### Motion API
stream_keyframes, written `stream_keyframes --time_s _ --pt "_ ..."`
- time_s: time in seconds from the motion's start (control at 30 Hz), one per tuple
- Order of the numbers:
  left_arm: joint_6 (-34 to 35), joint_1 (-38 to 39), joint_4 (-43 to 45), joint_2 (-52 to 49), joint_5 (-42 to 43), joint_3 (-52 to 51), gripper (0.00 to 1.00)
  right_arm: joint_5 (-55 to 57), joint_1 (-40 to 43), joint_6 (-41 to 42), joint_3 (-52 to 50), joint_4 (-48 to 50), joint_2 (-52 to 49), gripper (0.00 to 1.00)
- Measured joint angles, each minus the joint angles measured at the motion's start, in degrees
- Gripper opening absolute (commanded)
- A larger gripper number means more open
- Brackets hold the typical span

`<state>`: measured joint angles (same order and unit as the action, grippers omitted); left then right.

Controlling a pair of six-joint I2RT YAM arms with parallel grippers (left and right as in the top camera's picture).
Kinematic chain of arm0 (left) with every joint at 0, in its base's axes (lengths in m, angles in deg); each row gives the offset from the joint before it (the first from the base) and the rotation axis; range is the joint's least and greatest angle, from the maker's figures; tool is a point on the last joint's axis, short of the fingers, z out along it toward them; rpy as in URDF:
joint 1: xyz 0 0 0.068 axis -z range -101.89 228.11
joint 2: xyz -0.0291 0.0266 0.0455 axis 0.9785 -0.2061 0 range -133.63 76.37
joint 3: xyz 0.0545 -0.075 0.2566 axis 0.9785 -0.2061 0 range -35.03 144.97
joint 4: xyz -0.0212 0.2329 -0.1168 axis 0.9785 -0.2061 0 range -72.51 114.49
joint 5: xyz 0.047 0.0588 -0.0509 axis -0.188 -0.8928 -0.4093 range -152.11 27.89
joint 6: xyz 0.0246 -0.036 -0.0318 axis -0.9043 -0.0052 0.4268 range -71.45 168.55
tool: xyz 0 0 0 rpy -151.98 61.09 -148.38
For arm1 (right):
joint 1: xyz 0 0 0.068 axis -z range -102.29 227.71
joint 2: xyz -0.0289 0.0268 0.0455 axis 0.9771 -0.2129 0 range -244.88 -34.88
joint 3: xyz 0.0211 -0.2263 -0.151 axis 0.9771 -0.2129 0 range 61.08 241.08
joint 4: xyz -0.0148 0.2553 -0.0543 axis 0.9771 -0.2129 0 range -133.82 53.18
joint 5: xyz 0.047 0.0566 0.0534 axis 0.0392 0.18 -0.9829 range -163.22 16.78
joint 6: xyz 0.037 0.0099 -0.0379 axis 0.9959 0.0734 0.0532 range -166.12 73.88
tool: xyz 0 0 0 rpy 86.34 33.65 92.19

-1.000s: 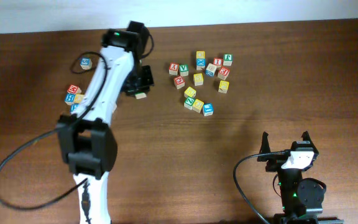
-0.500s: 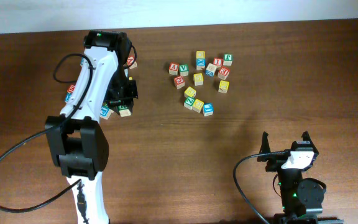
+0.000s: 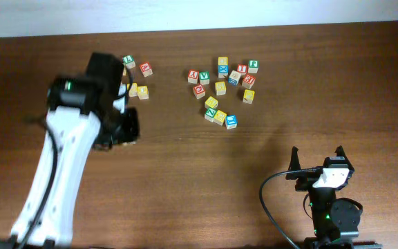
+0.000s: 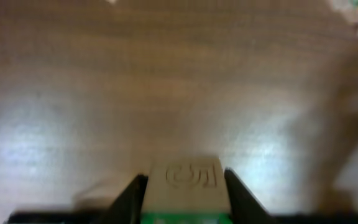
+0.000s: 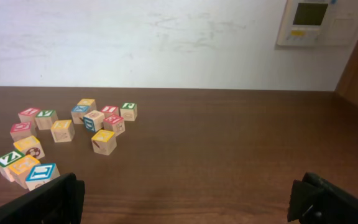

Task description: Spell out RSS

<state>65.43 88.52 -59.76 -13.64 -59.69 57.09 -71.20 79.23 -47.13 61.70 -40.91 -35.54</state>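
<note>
The left gripper is carrying a wooden cube away from the main cluster. Over the past second it has been sweeping left and back toward the base, onto bare table. Likely the first letter is heading to its spot. Only the left wrist view is showing the jaws clamped on the cube, a green edge under an unreadable carved mark; overhead, the arm is mostly hiding it. The yellow-faced cubes are lying in the cluster and in the group to its left. The right gripper is resting wide open, empty.
</note>
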Motion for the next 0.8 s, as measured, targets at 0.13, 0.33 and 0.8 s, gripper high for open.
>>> stream_keyframes --time_s 0.13,0.33,0.8 --pt "0.0 0.0 10.6 3.7 0.0 -9.8 0.32 0.0 0.0 0.0 0.0 0.0 0.0 0.98" --pt "-0.4 0.0 20.6 -0.7 0.0 -13.0 0.30 0.0 0.0 0.0 0.0 0.0 0.0 0.98" --pt "-0.2 -1.0 7.0 -8.5 -2.9 -8.6 0.79 0.0 0.0 0.0 0.0 0.0 0.0 0.98"
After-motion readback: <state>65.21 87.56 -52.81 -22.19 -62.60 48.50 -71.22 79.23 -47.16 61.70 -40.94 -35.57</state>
